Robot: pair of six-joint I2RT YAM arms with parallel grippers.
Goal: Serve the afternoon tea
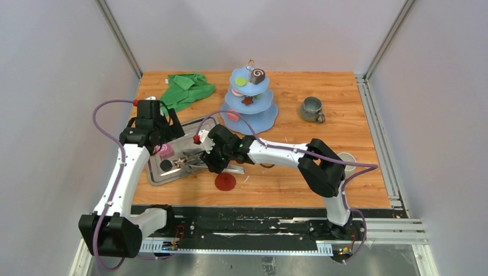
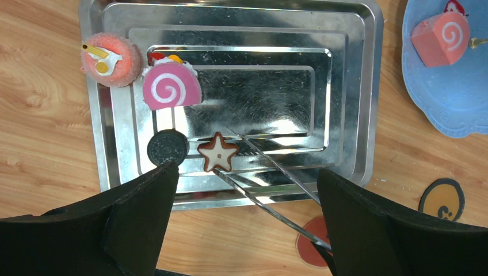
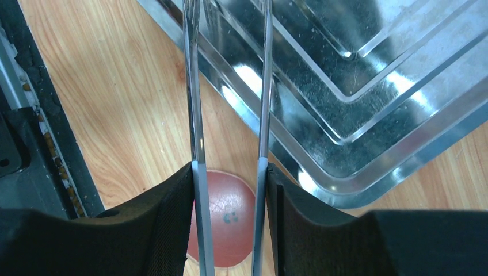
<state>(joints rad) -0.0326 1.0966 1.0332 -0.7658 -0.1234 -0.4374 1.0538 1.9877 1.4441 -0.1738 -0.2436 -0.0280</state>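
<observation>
My right gripper (image 1: 210, 161) (image 3: 229, 190) is shut on steel tongs (image 2: 270, 172) (image 3: 195, 115), whose two arms stand apart. Their tips straddle a brown star (image 2: 218, 152) (image 1: 183, 160) on the steel tray (image 2: 368, 115). A black disc (image 2: 167, 148), a pink swirl roll (image 2: 171, 87) and an orange-pink cake (image 2: 111, 60) also lie on the tray. My left gripper (image 2: 244, 190) (image 1: 164, 135) hovers open and empty above the tray's left side. A grey-green mug (image 1: 312, 109) stands at the back right. A white mug (image 1: 347, 158) is mostly hidden behind the right arm.
A blue tiered stand (image 1: 250, 109) with several sweets stands behind the tray; its bottom plate (image 2: 449, 109) holds a pink roll (image 2: 441, 38). A green cloth (image 1: 187, 89) lies at the back left. A red disc (image 1: 225, 181) (image 3: 227, 213) lies under the right gripper.
</observation>
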